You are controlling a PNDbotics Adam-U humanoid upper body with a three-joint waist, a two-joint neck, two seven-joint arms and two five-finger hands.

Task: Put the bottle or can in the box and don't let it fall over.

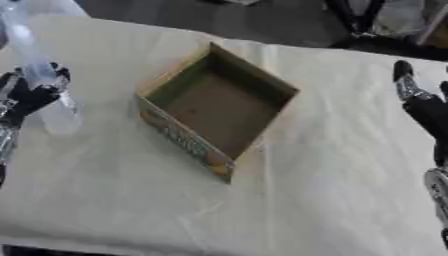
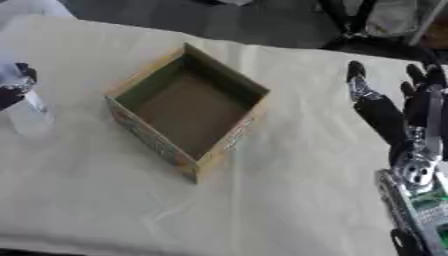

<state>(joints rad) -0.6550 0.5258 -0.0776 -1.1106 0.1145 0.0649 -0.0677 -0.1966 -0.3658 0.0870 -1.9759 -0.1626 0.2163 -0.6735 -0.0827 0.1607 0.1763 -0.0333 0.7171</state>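
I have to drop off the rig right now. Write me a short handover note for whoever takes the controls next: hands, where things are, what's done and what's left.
Left hand: fingers curled round a clear plastic bottle at the table's left edge, left of the box; whether its base touches the cloth cannot be told.
Right hand: idle, open, fingers up, at the right edge, holding nothing.
Box: open cardboard, mid-table on the cream cloth, turned at an angle, nothing inside.
Done: bottle grasped.
Left: carry the bottle over the box's near-left wall, set it down upright on the floor of the box, release gently so it probably won't tip.
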